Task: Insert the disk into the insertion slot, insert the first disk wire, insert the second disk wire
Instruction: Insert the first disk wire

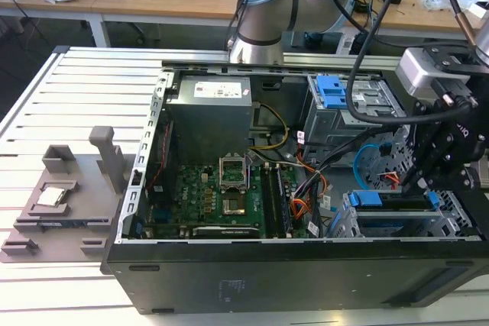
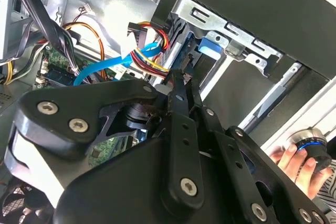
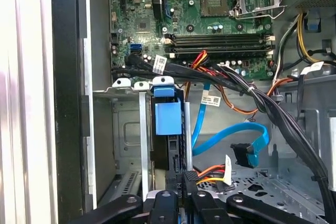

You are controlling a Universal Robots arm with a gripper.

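Note:
The disk (image 3: 168,119), in its bright blue carrier, sits inside the insertion slot (image 3: 123,129), a silver cage at the exterior view's right. In that view the disk (image 1: 382,202) lies in the slot (image 1: 340,227) just below my gripper (image 1: 419,185). In both wrist views my gripper (image 3: 184,184) is shut on the small dark plug of the first disk wire (image 3: 210,171), right at the disk's end. That thin red wire (image 2: 152,51) runs up to my gripper (image 2: 178,82) beside yellow and orange strands. The second disk wire (image 3: 231,135), a light-blue loop, hangs free with its plug loose.
A thick black cable bundle (image 3: 273,108) crosses above the slot. The motherboard (image 1: 221,196) and power supply (image 1: 210,108) fill the case's left. A taller cage with a blue latch (image 1: 334,91) stands behind. A hand (image 2: 286,158) holds a knob (image 2: 310,145) outside the case. A grey fixture (image 1: 57,196) lies left.

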